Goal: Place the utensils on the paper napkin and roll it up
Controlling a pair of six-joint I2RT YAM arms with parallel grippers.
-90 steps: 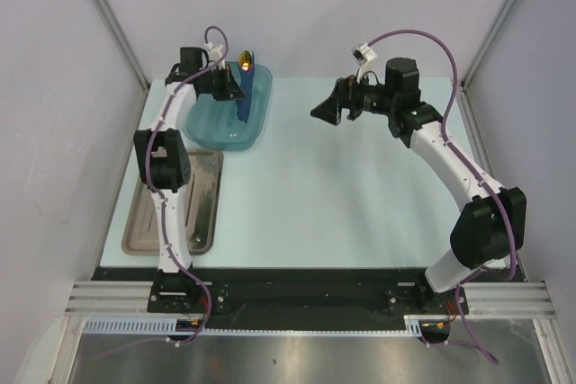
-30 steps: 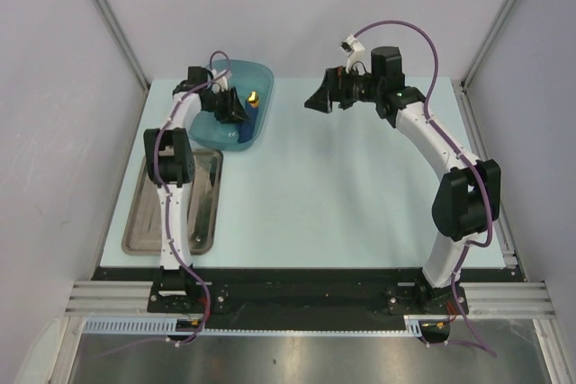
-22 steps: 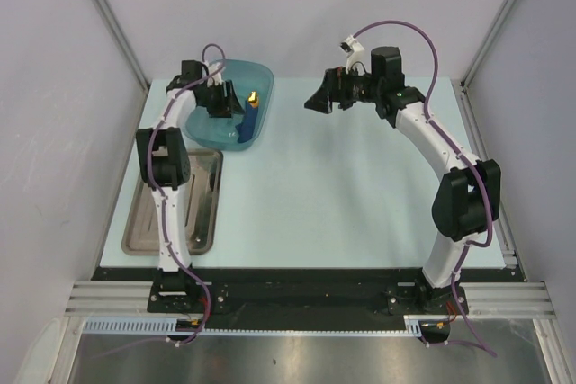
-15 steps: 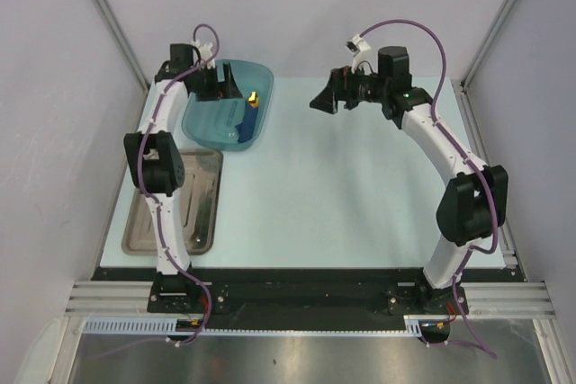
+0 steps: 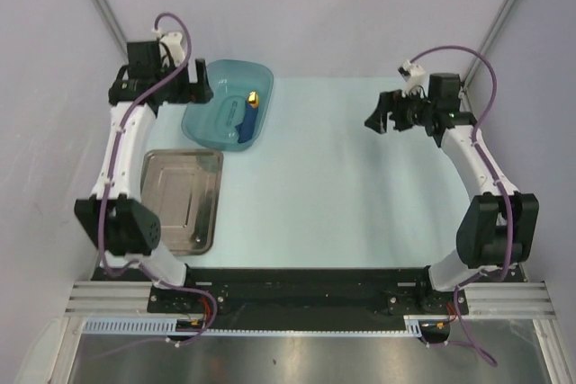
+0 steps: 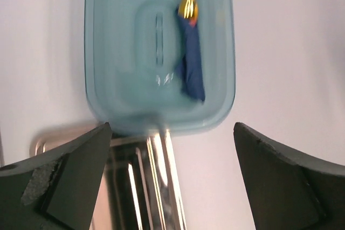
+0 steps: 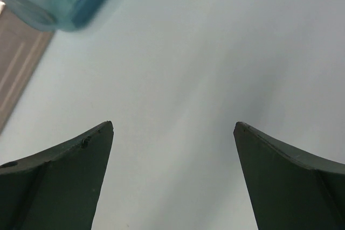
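Observation:
The paper napkin [image 5: 244, 120] is a dark navy roll lying inside the translucent teal tub [image 5: 211, 123] at the back left. The gold tip of the utensils [image 5: 253, 96] sticks out of its far end; the rest of them is hidden in the roll. In the left wrist view the napkin roll [image 6: 192, 63] and the gold tip [image 6: 187, 6] lie in the tub [image 6: 118, 52]. My left gripper [image 5: 196, 89] hangs open and empty at the tub's left rim, its gripper [image 6: 172, 127] apart from the roll. My right gripper [image 5: 376, 119] is open and empty over the bare mat [image 7: 178, 52] at the back right, its gripper [image 7: 173, 125] wide.
A shallow metal tray [image 5: 180, 200] lies at the near left, just in front of the tub; its rim [image 6: 156, 176] shows between my left fingers. The right wrist view catches the tub's corner [image 7: 48, 1] and the tray's edge [image 7: 16, 63] at upper left. Grey walls close in the sides and back.
My left gripper has opened, leaving the napkin roll in the tub, and the arm has swung up and back to the left. The right arm has drawn away to the right.

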